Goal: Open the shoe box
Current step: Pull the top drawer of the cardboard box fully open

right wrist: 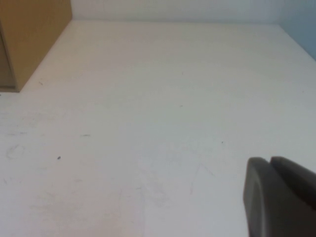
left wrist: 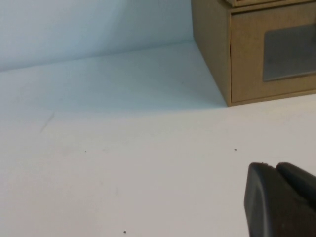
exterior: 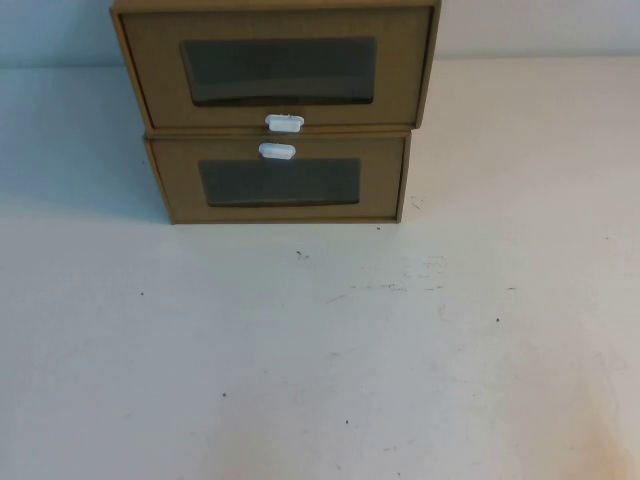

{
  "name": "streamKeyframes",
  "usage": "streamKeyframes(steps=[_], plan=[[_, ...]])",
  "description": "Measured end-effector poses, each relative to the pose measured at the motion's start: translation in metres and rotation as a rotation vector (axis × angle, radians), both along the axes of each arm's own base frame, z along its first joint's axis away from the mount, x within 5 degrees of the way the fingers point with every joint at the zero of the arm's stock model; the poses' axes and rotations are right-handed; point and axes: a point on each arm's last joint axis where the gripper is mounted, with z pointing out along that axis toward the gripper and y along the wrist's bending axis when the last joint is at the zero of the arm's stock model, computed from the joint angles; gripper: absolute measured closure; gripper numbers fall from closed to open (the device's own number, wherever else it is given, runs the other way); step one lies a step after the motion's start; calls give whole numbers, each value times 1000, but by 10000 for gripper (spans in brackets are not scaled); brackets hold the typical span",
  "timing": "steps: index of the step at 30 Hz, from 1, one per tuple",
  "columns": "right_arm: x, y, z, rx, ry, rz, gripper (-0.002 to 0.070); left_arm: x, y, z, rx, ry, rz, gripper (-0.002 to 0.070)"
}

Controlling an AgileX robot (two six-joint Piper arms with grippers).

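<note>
Well before shoe boxes (exterior: 340,115): end effectors (left wrist: 274,177) (right wrist: 270,170)

Light: soft, even, from overhead; table (exterior: 320,350) bright and washed pale.
Tint: cool blue at my left, warmer at my right.
Shadow: faint, soft-edged, on the table left of the shoe boxes (exterior: 170,90).
Glare: dull sheen on their windows (exterior: 278,70).
Focus: my left gripper (left wrist: 275,170) and right gripper (right wrist: 270,163) dark, blurred, close to the lens.
</note>
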Motion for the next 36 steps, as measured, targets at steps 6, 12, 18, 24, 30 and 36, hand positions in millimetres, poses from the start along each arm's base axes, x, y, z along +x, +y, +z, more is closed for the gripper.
streamKeyframes(steps=[6, 12, 18, 24, 30, 36], plan=[[2, -2, 11, -2, -122, -24, 690, 1, -1, 11, -10, -119, -7, 679], [-1, -8, 40, -7, -445, -90, 689, -3, -2, 41, -38, -452, -27, 679], [-20, -16, 77, -16, -898, -186, 689, -20, -3, 72, -71, -841, -51, 679], [-35, -18, 90, -23, -1121, -231, 689, -26, -3, 79, -80, -945, -57, 679], [-42, -19, 95, -17, -1210, -248, 689, -31, 0, 83, -161, -1009, -54, 679], [-61, -21, 118, 109, -1414, -230, 690, -50, 9, 113, -356, -1200, -67, 679]])
